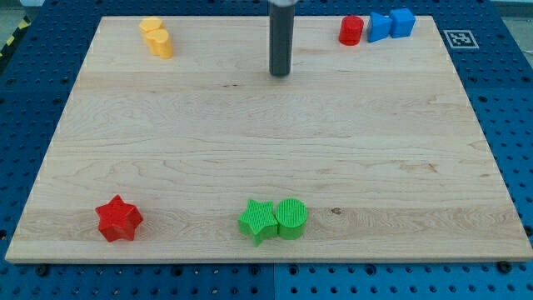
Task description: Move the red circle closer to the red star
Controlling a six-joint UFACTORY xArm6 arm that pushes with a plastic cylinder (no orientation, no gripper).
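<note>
The red circle point(351, 30) stands at the view's top right of the wooden board, just left of a blue block, not touching it. The red star point(118, 219) lies at the view's bottom left corner, far from the circle. My tip point(280, 73) is the lower end of a dark rod near the top middle of the board. It is left of and slightly below the red circle, apart from every block.
Two blue blocks point(390, 25) sit side by side right of the red circle. Two yellow blocks point(156, 37) stand at the top left. A green star point(258, 220) and a green circle point(292, 218) touch near the bottom middle. The board's edge point(266, 261) runs along the bottom.
</note>
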